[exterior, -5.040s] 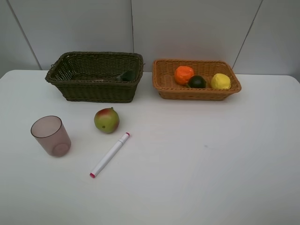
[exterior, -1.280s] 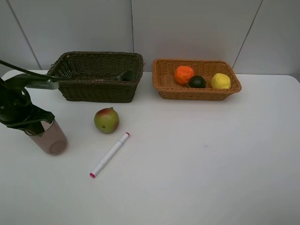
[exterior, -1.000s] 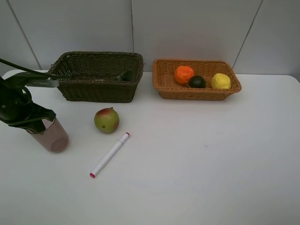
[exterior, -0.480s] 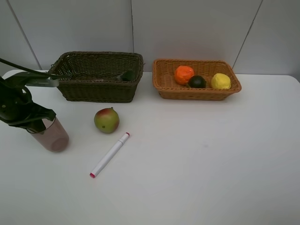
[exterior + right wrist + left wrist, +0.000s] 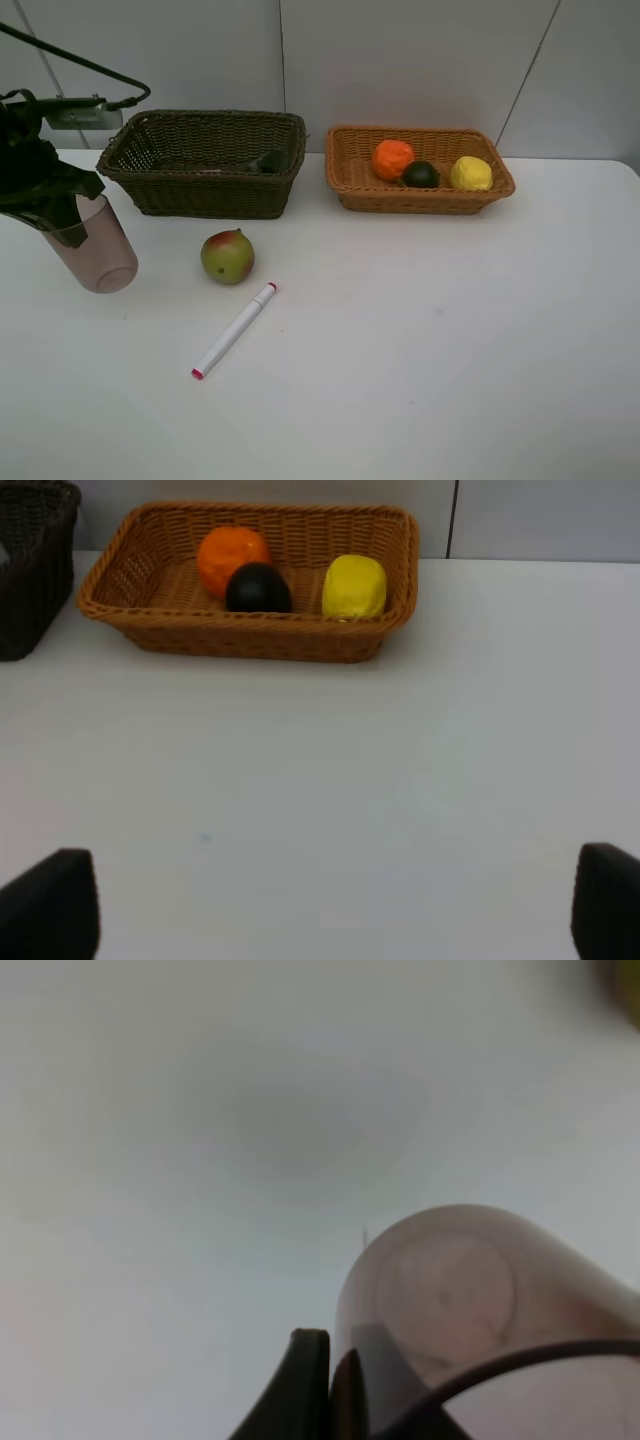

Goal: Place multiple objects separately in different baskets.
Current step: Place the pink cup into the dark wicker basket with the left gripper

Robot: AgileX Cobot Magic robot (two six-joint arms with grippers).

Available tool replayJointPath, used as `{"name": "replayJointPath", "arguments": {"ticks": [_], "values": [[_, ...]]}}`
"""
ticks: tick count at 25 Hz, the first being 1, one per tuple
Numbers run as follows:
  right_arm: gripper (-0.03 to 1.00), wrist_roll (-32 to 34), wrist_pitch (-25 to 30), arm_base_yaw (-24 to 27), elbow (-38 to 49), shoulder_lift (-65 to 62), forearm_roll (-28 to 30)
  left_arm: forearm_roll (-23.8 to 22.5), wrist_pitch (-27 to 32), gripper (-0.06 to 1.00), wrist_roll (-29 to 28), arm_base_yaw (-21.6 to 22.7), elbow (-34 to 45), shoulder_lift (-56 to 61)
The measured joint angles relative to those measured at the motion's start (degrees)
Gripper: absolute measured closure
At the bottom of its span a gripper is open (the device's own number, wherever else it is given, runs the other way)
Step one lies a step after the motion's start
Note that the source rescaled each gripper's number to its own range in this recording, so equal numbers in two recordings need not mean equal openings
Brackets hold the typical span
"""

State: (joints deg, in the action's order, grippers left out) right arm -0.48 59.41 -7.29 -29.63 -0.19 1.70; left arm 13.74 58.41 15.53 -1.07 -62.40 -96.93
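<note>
My left gripper (image 5: 58,212) is shut on the rim of the translucent mauve cup (image 5: 96,250), one finger (image 5: 308,1370) outside the wall and one inside. It holds the cup tilted, a little above the table at the far left, in front of the dark olive basket (image 5: 205,190). A dark green bottle (image 5: 268,161) lies in that basket. The green-red mango (image 5: 228,256) and the white marker (image 5: 234,330) lie on the table. The orange (image 5: 392,158), dark round fruit (image 5: 420,174) and lemon (image 5: 470,173) sit in the orange-tan basket (image 5: 418,202). My right gripper (image 5: 325,910) is open above bare table, facing that basket (image 5: 250,640).
The white table (image 5: 420,340) ends at a grey panelled wall just behind both baskets. The mango lies about a hand's width right of the held cup. The right arm does not show in the exterior high view.
The left gripper has risen and moved back toward the dark basket, taking the cup up off the table with it. Mango, marker and basket contents have not moved.
</note>
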Motion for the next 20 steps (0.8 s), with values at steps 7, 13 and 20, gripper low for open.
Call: {"name": "replayJointPath", "arguments": {"ticks": [7, 13, 20], "values": [[-0.03, 0.00, 0.00, 0.00, 0.00, 0.00, 0.00, -2.26, 4.34, 0.94, -0.06, 0.00, -13.41, 0.00], [-0.03, 0.00, 0.00, 0.00, 0.00, 0.00, 0.06, -2.45, 1.54, 0.94, 1.20, 0.00, -23.31, -1.19], [-0.03, 0.00, 0.00, 0.00, 0.00, 0.00, 0.06, -2.58, -6.99, 0.94, 4.37, 0.00, -25.87, -7.63]]}}
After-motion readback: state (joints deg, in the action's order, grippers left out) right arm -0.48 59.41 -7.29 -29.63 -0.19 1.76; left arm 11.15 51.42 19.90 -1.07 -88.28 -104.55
